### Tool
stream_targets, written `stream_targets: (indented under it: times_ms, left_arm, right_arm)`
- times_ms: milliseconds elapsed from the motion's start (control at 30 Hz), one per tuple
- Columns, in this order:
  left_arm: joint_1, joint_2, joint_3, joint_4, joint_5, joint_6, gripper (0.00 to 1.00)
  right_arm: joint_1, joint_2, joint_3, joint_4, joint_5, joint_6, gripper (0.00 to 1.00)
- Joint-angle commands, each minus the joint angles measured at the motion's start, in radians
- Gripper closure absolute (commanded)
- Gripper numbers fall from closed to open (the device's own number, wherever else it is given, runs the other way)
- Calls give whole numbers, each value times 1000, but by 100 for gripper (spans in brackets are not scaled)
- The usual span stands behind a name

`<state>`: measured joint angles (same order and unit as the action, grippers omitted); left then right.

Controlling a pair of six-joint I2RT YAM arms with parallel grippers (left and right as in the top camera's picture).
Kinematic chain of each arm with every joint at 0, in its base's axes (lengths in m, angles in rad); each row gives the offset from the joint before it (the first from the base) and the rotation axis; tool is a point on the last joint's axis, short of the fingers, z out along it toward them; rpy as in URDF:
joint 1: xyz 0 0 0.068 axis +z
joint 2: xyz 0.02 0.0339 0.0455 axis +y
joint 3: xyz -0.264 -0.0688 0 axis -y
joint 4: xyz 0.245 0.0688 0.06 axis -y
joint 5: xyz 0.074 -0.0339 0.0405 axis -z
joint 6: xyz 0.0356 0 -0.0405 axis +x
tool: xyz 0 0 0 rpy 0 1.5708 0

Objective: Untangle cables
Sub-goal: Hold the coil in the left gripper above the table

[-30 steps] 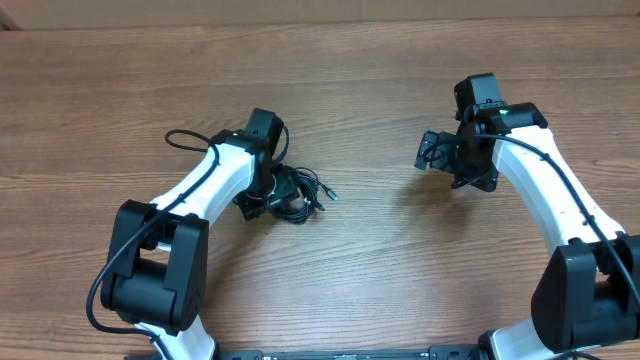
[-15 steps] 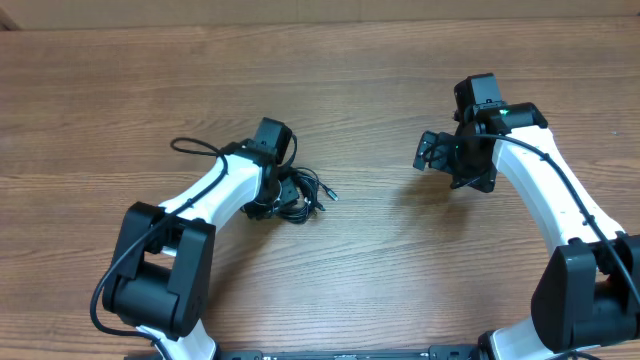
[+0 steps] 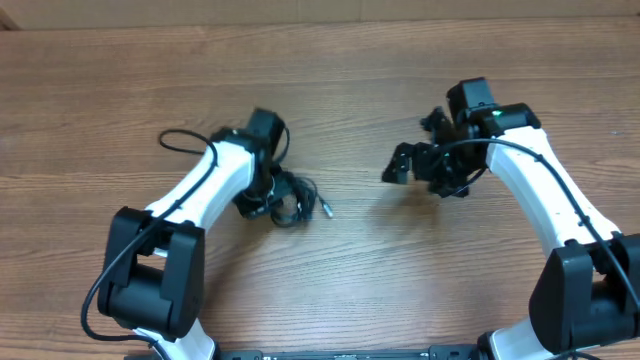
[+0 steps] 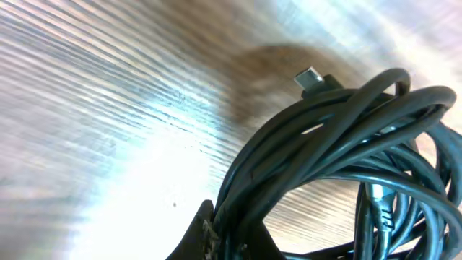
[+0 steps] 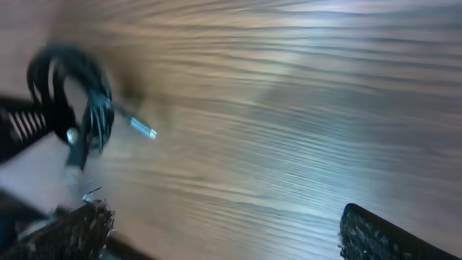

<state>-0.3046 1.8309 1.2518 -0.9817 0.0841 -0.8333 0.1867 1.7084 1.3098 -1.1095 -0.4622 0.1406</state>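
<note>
And the left gripper [image 3: 268,196] is clamped on the cables [image 3: 292,200], a tight black coil just off the table [image 3: 400,290], one plug [image 3: 325,210] poking out toward the right gripper [image 3: 408,165], which hangs wide open, well apart from the coil. Anchoring looks done; next the right needs a loose strand, likely that plug end, to draw out. A second ago the left jaws were only closing and the right sat farther from the coil
</note>
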Motion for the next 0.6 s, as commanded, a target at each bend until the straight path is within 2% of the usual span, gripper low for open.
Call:
stream_targets:
  times_ms: [0, 133, 200, 267, 367, 567]
  left_arm:
    - [12, -8, 127, -68, 26, -92, 96]
    - [12, -8, 203, -129, 47, -91, 95]
    - [15, -8, 219, -148, 51, -91, 96]
    - [24, -8, 220, -152, 76, -90, 96]
    - [40, -8, 219, -171, 102, -87, 96]
    - [77, -7, 219, -189, 144, -87, 96]
  right_arm:
    - [84, -14, 25, 52, -96, -81, 0]
    - [186, -14, 25, 177, -92, -90, 0]
    - [234, -14, 25, 242, -63, -90, 19]
    - [282, -14, 25, 298, 16, -90, 32]
    - [342, -14, 25, 344, 122, -90, 30]
    - [433, -14, 25, 353, 194, -90, 28]
